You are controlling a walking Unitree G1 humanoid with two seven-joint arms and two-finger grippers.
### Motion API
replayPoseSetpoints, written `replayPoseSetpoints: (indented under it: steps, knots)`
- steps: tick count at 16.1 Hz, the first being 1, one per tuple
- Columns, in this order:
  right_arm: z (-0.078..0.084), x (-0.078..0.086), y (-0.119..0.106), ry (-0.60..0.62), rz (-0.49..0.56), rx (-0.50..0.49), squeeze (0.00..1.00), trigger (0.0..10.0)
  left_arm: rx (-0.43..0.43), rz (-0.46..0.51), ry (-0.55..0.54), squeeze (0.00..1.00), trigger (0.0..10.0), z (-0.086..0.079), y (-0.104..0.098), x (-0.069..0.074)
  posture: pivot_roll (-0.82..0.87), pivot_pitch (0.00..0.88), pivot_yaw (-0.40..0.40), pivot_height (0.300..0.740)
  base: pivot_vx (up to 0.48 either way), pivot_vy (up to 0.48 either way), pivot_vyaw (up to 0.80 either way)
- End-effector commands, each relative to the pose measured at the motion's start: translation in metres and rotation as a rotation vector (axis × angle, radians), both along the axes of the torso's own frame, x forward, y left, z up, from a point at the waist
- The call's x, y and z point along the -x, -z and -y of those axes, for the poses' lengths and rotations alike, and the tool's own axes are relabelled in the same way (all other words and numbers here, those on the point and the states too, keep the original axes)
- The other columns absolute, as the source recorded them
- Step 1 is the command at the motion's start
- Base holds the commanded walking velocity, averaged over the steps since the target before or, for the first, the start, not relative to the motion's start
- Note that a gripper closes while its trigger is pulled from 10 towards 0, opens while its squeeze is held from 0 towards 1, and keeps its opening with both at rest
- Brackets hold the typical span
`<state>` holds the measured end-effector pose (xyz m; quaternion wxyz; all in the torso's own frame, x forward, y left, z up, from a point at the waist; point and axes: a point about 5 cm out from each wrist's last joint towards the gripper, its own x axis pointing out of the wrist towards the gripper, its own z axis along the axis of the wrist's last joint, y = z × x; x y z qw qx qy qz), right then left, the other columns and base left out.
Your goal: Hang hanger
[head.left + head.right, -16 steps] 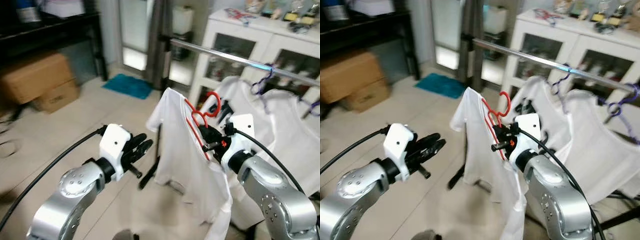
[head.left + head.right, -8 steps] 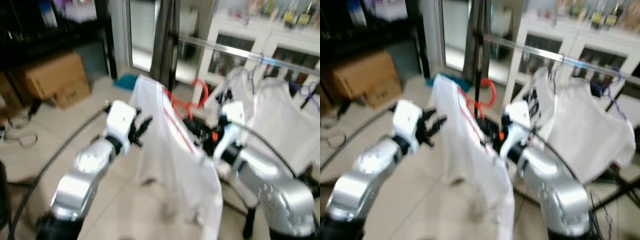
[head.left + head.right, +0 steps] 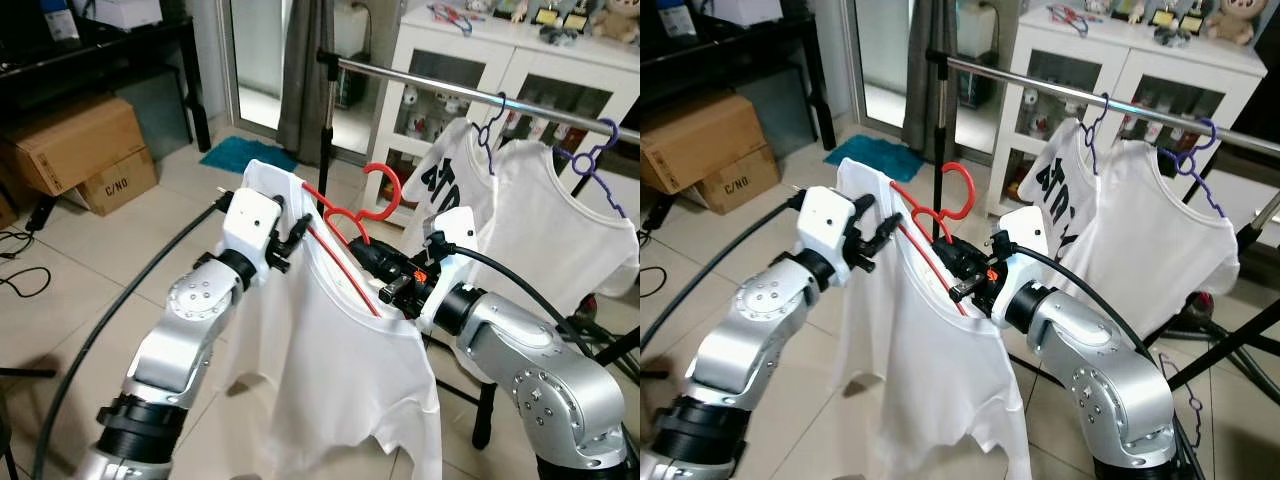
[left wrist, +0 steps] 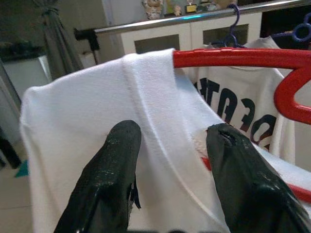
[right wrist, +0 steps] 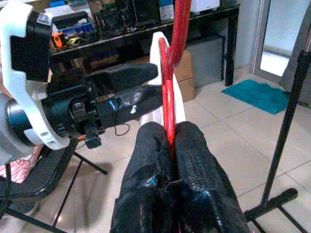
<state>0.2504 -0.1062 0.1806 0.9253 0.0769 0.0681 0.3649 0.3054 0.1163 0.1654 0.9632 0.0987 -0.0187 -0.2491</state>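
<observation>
Since a second ago left gripper (image 4: 167,160) has closed in, fingers apart astride the soft white T-shirt's (image 3: 330,370) shoulder, while right gripper (image 5: 167,145) pinches the stiff, light red plastic hanger (image 3: 345,215) below the steel rail (image 3: 480,95).
</observation>
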Motion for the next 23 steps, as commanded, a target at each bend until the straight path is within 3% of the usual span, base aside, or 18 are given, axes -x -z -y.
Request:
replayPoseSetpoints:
  steps: [1, 2, 3, 16, 19, 23]
  knots:
    - [-0.004, 0.001, -0.012, -0.039, 0.052, -0.013, 0.00, 0.0, 0.015, 0.023, 0.030, 0.00, 5.5, 0.005, -0.007, -0.005, 0.05, 0.000, -0.048, 0.740, 0.000, 0.000, 0.00]
    - [-0.004, 0.002, -0.012, -0.042, 0.054, -0.014, 0.00, 0.0, 0.017, 0.023, 0.032, 0.00, 3.7, 0.005, -0.007, -0.006, 0.05, 0.000, -0.045, 0.740, 0.000, 0.000, 0.00]
    - [-0.005, 0.003, -0.012, -0.049, 0.057, -0.016, 0.00, 0.0, 0.018, 0.020, 0.033, 0.00, 0.0, 0.005, -0.006, -0.008, 0.05, 0.000, -0.042, 0.740, 0.000, 0.000, 0.00]
    - [-0.006, 0.004, -0.013, -0.046, 0.065, -0.036, 0.00, 0.0, 0.039, 0.004, -0.014, 0.00, 0.0, -0.004, -0.002, -0.016, 0.05, 0.000, -0.029, 0.740, 0.000, 0.000, 0.00]
    - [-0.003, 0.002, -0.008, -0.019, 0.042, -0.002, 0.00, 0.0, 0.052, 0.002, 0.001, 0.00, 0.0, -0.005, -0.004, -0.011, 0.05, 0.000, -0.026, 0.740, 0.000, 0.000, 0.00]
    - [0.010, -0.005, 0.006, 0.073, -0.019, 0.080, 0.00, 0.0, 0.101, 0.015, 0.107, 0.00, 0.0, -0.005, -0.016, 0.008, 0.05, 0.000, -0.023, 0.740, 0.000, 0.000, 0.00]
